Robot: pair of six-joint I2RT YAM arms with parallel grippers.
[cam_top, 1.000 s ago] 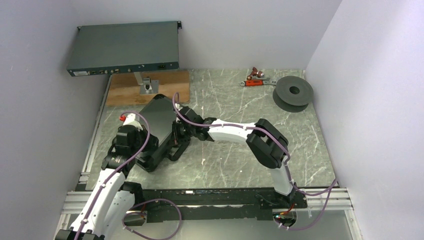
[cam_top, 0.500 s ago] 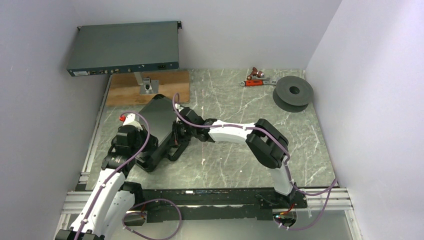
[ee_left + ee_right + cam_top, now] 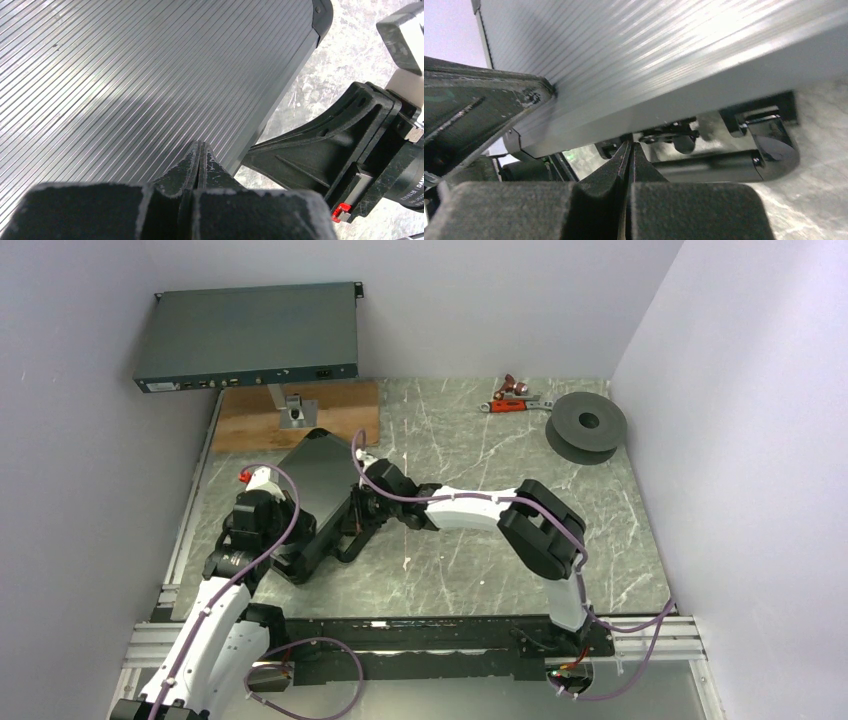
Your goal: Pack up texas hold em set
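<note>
The black briefcase lies at the table's left with its ribbed lid down, tilted a little. My left gripper is shut and empty, its tips resting on the ribbed lid near its edge. My right gripper is shut and empty, its tips just under the lid's front edge, by the case's handle and latch. The right gripper's body also shows in the left wrist view. Chip rolls, card decks and buttons are hidden.
A grey flat rack unit stands on a mount over a wooden board at the back left. A dark round spool and a red-handled tool lie at the back right. Walls close in left and right.
The right arm has shifted slightly, its wrist edging away from the case's front edge. The case and left arm have hardly moved.
</note>
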